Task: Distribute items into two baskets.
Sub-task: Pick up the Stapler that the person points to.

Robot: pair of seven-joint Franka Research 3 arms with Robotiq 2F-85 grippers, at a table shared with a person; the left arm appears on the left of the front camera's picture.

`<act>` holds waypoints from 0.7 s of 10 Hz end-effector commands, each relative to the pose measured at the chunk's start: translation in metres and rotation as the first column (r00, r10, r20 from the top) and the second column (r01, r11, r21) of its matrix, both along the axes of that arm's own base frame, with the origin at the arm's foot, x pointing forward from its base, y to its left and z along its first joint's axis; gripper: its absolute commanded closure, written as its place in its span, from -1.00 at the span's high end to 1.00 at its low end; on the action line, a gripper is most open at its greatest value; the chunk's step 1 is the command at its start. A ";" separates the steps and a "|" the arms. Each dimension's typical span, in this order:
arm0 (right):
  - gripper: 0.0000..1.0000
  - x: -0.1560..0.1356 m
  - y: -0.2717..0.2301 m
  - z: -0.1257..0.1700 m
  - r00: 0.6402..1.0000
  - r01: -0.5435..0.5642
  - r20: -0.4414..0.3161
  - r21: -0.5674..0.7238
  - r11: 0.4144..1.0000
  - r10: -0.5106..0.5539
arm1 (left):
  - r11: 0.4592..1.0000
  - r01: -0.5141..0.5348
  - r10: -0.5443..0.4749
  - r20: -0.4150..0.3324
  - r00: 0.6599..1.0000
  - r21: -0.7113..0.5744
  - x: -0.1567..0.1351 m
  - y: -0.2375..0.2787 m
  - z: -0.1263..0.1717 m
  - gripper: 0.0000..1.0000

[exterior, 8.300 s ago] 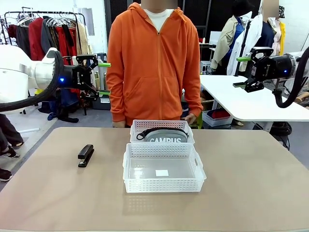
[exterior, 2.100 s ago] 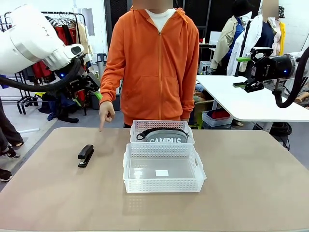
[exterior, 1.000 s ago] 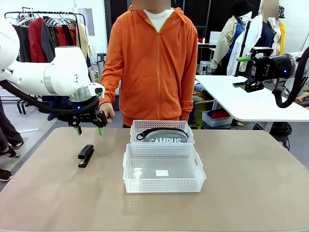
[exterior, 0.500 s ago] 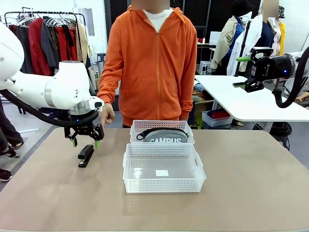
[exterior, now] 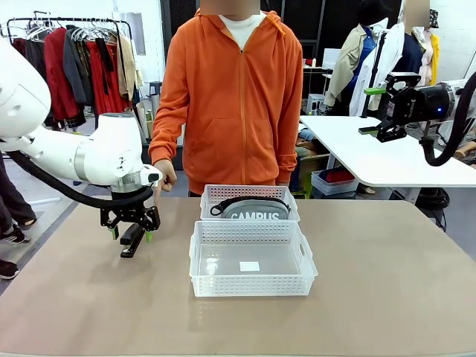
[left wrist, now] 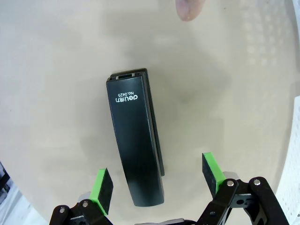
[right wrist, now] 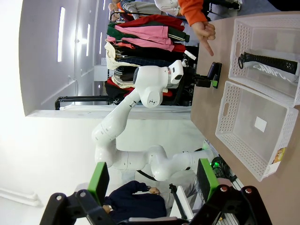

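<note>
The black stapler point(exterior: 132, 240) point(left wrist: 136, 151) lies flat on the tan table at the left. My left gripper point(exterior: 130, 236) point(left wrist: 158, 184) hovers right over it, open, one green pad on each side of the stapler body and apart from it. The grey CAMPUS pouch point(exterior: 253, 209) point(right wrist: 268, 63) rests in the far basket point(exterior: 249, 193). The near, larger basket point(exterior: 252, 279) point(right wrist: 253, 123) holds just its small white label. My right gripper point(exterior: 381, 111) point(right wrist: 152, 179) is raised high at the right, open and holding nothing.
The person in the orange hoodie stands at the far edge, a hand point(exterior: 163, 175) point(left wrist: 190, 8) pointing down close behind the stapler. A second white table point(exterior: 387, 160) stands at the back right. Bare tabletop point(exterior: 387, 282) spreads to the right of the baskets.
My left arm swung in from the raised left side and came down over the stapler. The person's hand came forward to point at the table beside it. The right arm stayed still.
</note>
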State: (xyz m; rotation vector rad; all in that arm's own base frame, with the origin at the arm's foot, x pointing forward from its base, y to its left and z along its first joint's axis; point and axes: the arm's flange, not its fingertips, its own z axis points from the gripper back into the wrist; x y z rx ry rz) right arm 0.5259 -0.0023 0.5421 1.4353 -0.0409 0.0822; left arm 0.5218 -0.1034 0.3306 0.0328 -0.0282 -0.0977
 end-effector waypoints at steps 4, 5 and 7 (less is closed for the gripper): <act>1.00 0.000 0.000 0.003 1.000 -0.002 0.004 0.000 1.000 0.002 | 0.998 -0.057 0.057 0.025 0.998 0.032 0.005 0.004 -0.002 -0.15; 1.00 0.000 0.000 0.003 1.000 -0.002 0.004 0.000 1.000 0.002 | 0.997 -0.062 0.060 0.030 0.998 0.037 0.004 0.004 -0.002 -0.54; 1.00 0.000 0.000 0.003 1.000 -0.002 0.004 0.000 1.000 0.002 | 0.996 -0.070 0.068 0.041 0.997 0.046 0.005 0.007 -0.002 -1.00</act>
